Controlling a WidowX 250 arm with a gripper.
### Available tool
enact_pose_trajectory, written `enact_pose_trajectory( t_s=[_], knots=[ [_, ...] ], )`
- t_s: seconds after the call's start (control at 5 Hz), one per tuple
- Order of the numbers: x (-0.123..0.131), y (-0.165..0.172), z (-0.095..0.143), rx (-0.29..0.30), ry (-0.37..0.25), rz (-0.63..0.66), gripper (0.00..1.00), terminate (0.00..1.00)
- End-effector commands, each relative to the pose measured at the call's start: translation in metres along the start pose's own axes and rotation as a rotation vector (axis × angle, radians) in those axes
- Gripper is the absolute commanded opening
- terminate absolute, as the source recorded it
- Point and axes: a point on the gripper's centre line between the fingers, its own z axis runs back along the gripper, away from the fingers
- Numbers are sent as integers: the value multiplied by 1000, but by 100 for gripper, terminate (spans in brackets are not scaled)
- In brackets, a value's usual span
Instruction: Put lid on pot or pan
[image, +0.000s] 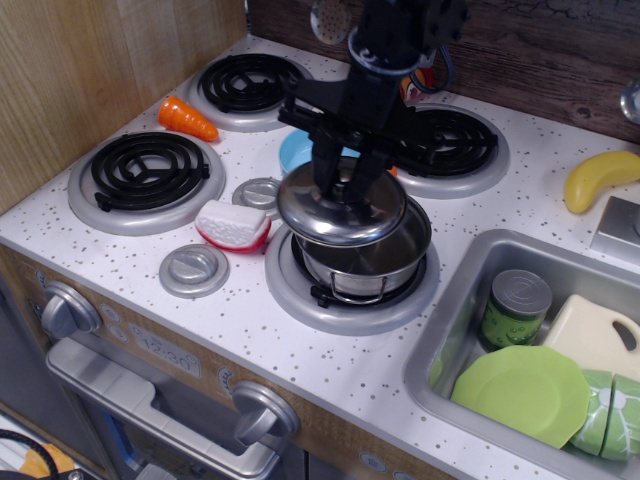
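Gripping the steel lid by its central knob, my gripper holds it at frame centre, over the steel pot's left rim; rigid, light, slippery.

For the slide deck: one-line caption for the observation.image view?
Claw holds the lid over the pot, offset left, not yet seated.

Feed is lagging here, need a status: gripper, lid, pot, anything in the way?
Gripper shut on lid, fingers at the knob. Lid over pot, offset left, not seated. Pot on front burner, nothing blocking the rim.
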Motion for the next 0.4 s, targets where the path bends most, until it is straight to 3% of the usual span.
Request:
enact_pose_trajectory(
  t_s=[0.0, 0.2],
  knots=[
    [7, -9, -3, -34, -35, -6, 0, 0],
    [4, -11, -9, -55, 1, 4, 0, 100]
  ],
)
